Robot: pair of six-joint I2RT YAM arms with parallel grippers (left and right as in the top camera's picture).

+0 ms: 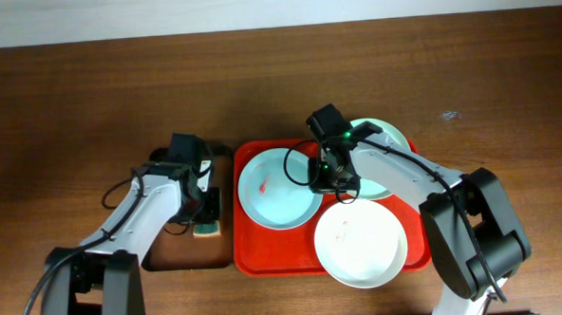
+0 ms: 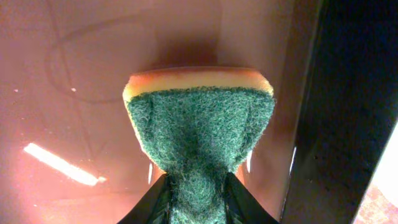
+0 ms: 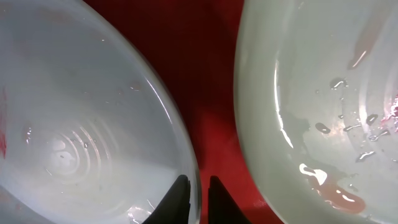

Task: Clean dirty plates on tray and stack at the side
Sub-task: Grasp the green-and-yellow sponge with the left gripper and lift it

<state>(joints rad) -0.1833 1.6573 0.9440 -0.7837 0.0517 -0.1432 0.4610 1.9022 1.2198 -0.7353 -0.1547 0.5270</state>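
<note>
The red tray [image 1: 252, 258] holds three plates. The light blue plate [image 1: 273, 201] at its left has a red smear. The pale mint plate [image 1: 385, 139] is at the back right, partly under my right arm. The white plate [image 1: 361, 244] is at the front. My right gripper [image 1: 322, 179] is shut on the light blue plate's right rim, which shows in the right wrist view [image 3: 81, 124] between its fingers [image 3: 198, 196]. My left gripper [image 1: 206, 216] is shut on the green sponge [image 2: 199, 124], which rests on the brown tray.
The smaller brown tray [image 1: 181, 252] with a black rim [image 2: 336, 112] lies left of the red tray. In the right wrist view a second pale plate [image 3: 323, 93] with water drops and a red-orange smear lies across a red strip of tray [image 3: 199, 62].
</note>
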